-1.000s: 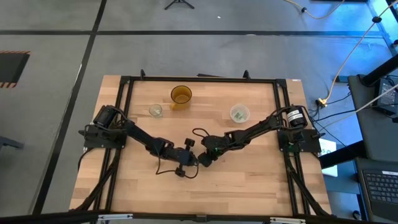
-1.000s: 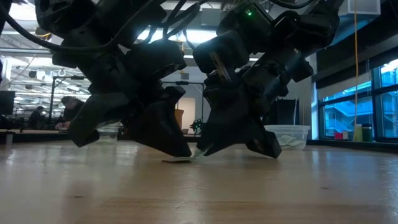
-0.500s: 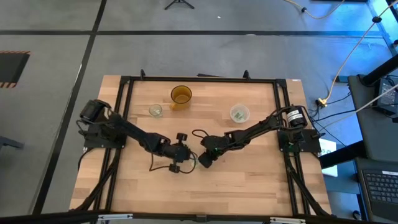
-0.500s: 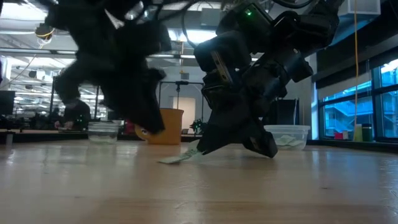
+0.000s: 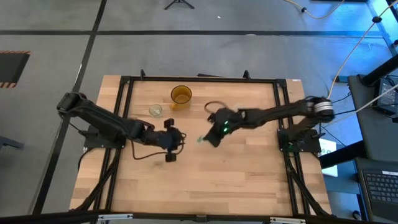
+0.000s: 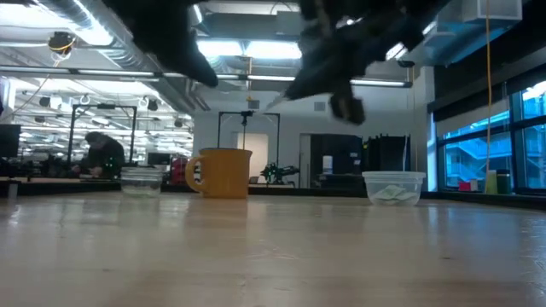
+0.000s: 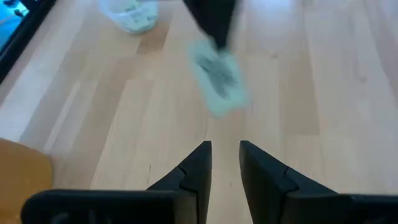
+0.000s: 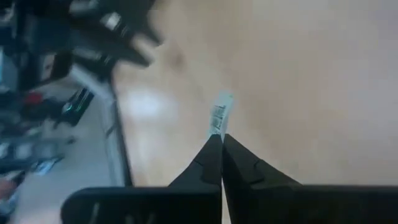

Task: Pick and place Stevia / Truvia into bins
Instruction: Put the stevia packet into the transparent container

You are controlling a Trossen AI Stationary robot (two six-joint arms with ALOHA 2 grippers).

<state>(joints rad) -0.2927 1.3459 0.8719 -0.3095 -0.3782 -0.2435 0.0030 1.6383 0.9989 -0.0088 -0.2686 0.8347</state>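
White-green Stevia packet [image 8: 219,115] pinched by its end in right hand [image 8: 221,144], lifted clear of wooden worktop [image 5: 249,180], mid-worktop. Left hand [image 7: 224,163] nearby, fingers slightly spread, holding nothing. Wide clear cup [image 6: 393,187] & small glass cup [image 5: 155,111] sit toward the far edge.

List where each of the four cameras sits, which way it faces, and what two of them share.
High: overhead, straight down on the wooden table; both arms show.
Low: table height, level across; amber-brown cup, wide clear plastic cup, arms above.
Left wrist: past the open left pincer toward a small white green-printed packet.
Right wrist: past the shut right pincer, pinching that packet.
Shared: both wrist views show the packet.
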